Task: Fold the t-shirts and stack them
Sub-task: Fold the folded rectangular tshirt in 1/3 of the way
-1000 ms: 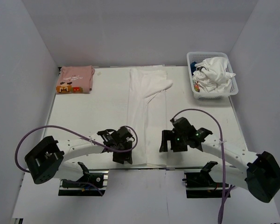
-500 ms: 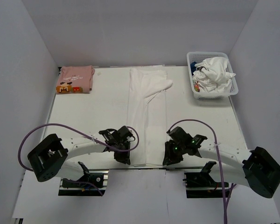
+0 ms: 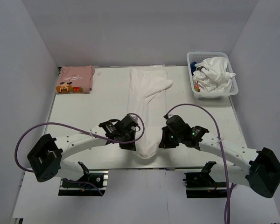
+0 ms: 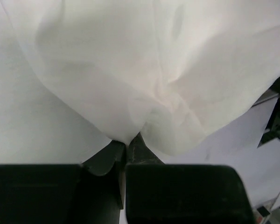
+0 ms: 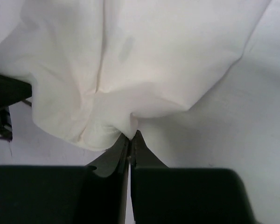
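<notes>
Near the front edge of the counter (image 3: 98, 107), the left gripper (image 3: 129, 145) and right gripper (image 3: 164, 143) are each pinched shut on a bottom corner of the white shirt (image 3: 147, 95), probably to fold it toward the far edge. The pink shirt (image 3: 76, 78) sits folded in the far left corner.

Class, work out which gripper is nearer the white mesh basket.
Right. The right gripper lies left of the basket, closer to the arms' bases. The left gripper lies farther left, across the white t-shirt that both grip.
</notes>
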{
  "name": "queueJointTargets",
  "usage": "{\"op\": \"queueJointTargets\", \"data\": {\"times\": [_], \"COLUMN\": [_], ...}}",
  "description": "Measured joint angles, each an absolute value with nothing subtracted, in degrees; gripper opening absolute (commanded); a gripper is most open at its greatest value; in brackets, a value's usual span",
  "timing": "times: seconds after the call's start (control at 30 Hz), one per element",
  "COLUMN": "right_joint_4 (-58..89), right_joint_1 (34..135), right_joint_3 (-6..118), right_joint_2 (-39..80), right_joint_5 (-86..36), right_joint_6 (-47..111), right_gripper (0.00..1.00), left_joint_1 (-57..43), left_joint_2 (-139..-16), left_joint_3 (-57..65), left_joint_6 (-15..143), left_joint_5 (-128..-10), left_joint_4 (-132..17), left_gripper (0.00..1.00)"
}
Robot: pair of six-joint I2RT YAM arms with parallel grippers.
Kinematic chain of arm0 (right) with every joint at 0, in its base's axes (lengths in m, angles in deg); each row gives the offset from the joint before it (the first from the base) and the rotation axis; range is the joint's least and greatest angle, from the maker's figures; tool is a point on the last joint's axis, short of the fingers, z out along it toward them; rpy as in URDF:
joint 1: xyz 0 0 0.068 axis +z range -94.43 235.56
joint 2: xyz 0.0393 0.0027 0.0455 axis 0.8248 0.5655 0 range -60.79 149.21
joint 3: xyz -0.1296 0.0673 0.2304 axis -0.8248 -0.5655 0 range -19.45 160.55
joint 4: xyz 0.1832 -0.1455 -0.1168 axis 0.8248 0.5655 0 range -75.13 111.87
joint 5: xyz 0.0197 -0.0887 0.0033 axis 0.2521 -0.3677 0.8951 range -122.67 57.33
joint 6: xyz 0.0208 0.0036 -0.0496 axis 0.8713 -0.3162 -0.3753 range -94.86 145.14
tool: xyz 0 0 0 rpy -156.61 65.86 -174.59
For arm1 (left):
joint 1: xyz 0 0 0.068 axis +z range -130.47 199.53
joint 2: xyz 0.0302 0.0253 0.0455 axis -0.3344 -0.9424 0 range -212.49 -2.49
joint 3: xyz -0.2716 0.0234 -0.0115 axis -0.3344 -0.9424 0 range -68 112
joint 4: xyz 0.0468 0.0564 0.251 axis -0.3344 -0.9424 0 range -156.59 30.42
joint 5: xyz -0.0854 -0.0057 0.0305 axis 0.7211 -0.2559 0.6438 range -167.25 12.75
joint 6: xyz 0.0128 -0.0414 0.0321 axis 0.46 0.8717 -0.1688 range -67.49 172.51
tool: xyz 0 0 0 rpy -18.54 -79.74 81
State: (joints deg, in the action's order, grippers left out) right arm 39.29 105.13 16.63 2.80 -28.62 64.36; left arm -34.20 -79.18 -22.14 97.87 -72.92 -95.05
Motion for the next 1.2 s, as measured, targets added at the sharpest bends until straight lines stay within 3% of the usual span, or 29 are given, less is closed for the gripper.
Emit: {"op": "queueJointTargets", "data": {"times": [0.47,0.77,1.2], "right_joint_4": [38.5,30.7,23.2], "right_joint_1": [97.9,89.8,82.0], "right_joint_3": [28.5,37.3,49.8], "right_joint_2": [14.2,24.2,42.0], "right_joint_5": [-44.6,-43.8,-37.6], "right_joint_6": [63.0,60.6,57.6], "right_gripper": [0.0,0.0,0.0], "left_joint_1": [-24.2,-16.9,-10.9], "left_joint_2": [-88.7,-103.7,-114.5], "left_joint_3": [-6.2,8.6,18.8], "left_joint_6": [97.0,92.9,86.5], "left_joint_5": [-86.8,-87.1,-86.4], "left_joint_4": [-96.6,-94.3,-90.3], "left_gripper": [0.05,0.06,0.1]}}
